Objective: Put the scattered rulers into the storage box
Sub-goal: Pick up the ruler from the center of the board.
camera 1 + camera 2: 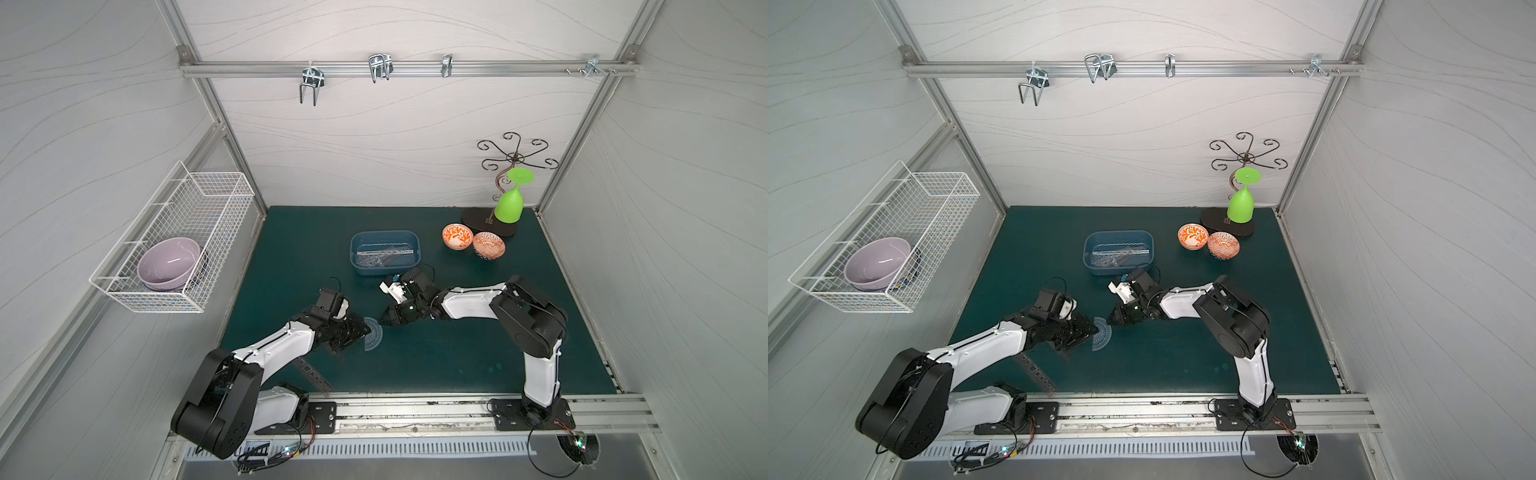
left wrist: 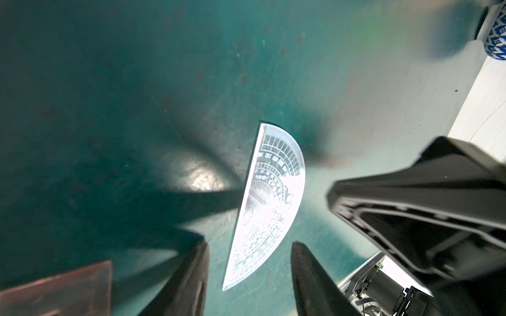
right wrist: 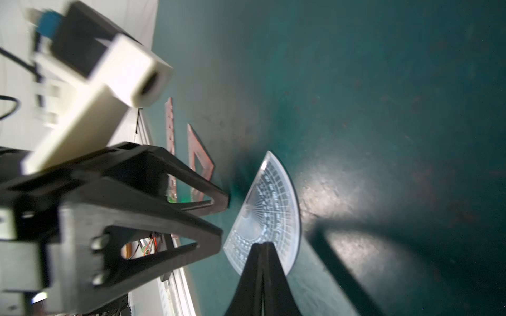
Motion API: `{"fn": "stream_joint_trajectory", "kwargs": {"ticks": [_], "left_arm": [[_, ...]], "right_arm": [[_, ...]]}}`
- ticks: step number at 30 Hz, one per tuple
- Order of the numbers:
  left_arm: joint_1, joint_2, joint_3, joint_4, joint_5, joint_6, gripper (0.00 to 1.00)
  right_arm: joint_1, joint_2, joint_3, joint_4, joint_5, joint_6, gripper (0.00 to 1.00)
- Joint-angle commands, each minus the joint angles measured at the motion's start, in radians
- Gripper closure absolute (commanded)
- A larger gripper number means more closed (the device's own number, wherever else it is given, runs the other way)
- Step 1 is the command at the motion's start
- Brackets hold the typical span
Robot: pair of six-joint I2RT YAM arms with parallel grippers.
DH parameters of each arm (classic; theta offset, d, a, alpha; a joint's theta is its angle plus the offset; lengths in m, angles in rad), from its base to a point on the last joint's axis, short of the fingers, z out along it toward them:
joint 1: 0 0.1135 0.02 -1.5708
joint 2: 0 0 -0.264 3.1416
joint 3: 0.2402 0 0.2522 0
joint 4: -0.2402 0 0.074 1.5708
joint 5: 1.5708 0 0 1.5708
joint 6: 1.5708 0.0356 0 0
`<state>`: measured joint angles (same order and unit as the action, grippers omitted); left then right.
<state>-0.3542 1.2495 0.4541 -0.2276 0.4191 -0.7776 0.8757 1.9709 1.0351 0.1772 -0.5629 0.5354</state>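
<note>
Two robot arms meet over a protractor (image 1: pixel 373 336) lying on the green bench (image 1: pixel 457 357), on the arm-base side of the box (image 1: pixel 385 233). The left gripper (image 1: pixel 362 331) is spread. The left wrist view shows its fingers (image 2: pixel 191 273) standing either side of the protractor's straight edge, with a gap on each side and nothing pinched. The right gripper (image 1: pixel 385 321) is pressed together. In the right wrist view its tip overlaps the protractor's curved rim, though contact cannot be told. In both top views the two grippers point at each other across the protractor, and the right one's wrist is the nearer to the box.

The box holds several rulers (image 1: pixel 382 254) lying flat inside its walls. A stencil ruler (image 1: pixel 316 374) lies farther from the box than the protractor, partly under the left arm, with one end close to the bench's front edge. Only the right wrist view clearly shows a set square (image 3: pixel 201 164), flat on the bench between the stencil ruler and the protractor; in the top views the left gripper largely hides it.

Bare bench runs from the protractor's curved side toward the right arm's base and along the front edge. Two patterned bowls (image 1: pixel 473 241) sit touching each other beside the box, well apart from both grippers.
</note>
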Motion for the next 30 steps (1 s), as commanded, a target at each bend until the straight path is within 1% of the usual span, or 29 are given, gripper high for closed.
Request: {"fn": "stream_joint_trajectory", "kwargs": {"ticks": [1, 3, 6, 7, 8, 10, 11, 16, 20, 24, 26, 30], "left_arm": [[0.004, 0.033, -0.003, -0.076, -0.025, 0.025, 0.51], [0.004, 0.029, 0.007, -0.068, -0.009, 0.029, 0.59], [-0.004, 0.007, 0.009, -0.012, 0.023, 0.018, 0.76], [-0.011, 0.007, 0.012, 0.001, 0.026, 0.018, 0.85], [-0.017, 0.010, 0.018, 0.008, 0.021, 0.021, 0.91], [-0.022, 0.029, 0.020, 0.018, 0.020, 0.024, 0.98], [-0.022, 0.041, 0.019, 0.024, 0.021, 0.024, 1.00], [-0.023, 0.059, 0.009, 0.072, 0.020, 0.016, 1.00], [-0.023, 0.074, 0.008, 0.079, 0.009, 0.018, 1.00], [-0.023, 0.098, -0.002, 0.082, 0.004, 0.017, 1.00], [-0.023, 0.108, -0.008, 0.083, 0.000, 0.017, 1.00], [-0.023, 0.118, -0.011, 0.084, 0.001, 0.019, 1.00]], "right_arm": [[0.006, 0.034, -0.006, -0.014, -0.017, 0.011, 0.92], [0.003, 0.011, -0.024, -0.003, -0.013, 0.017, 0.92], [-0.007, -0.034, -0.038, -0.010, -0.006, 0.018, 0.92], [-0.011, -0.049, -0.040, -0.010, -0.009, 0.021, 0.92], [-0.014, -0.063, -0.044, -0.010, -0.013, 0.026, 0.91], [-0.018, -0.093, -0.050, -0.009, -0.016, 0.031, 0.92], [-0.021, -0.110, -0.054, -0.013, -0.017, 0.031, 0.91], [-0.029, -0.156, -0.074, -0.019, -0.018, 0.038, 0.91], [-0.026, -0.152, -0.087, -0.013, -0.020, 0.047, 0.90], [-0.020, -0.150, -0.093, -0.029, -0.012, 0.051, 0.85], [-0.016, -0.149, -0.092, -0.042, -0.006, 0.051, 0.80], [-0.011, -0.142, -0.086, -0.094, 0.013, 0.052, 0.62]]}}
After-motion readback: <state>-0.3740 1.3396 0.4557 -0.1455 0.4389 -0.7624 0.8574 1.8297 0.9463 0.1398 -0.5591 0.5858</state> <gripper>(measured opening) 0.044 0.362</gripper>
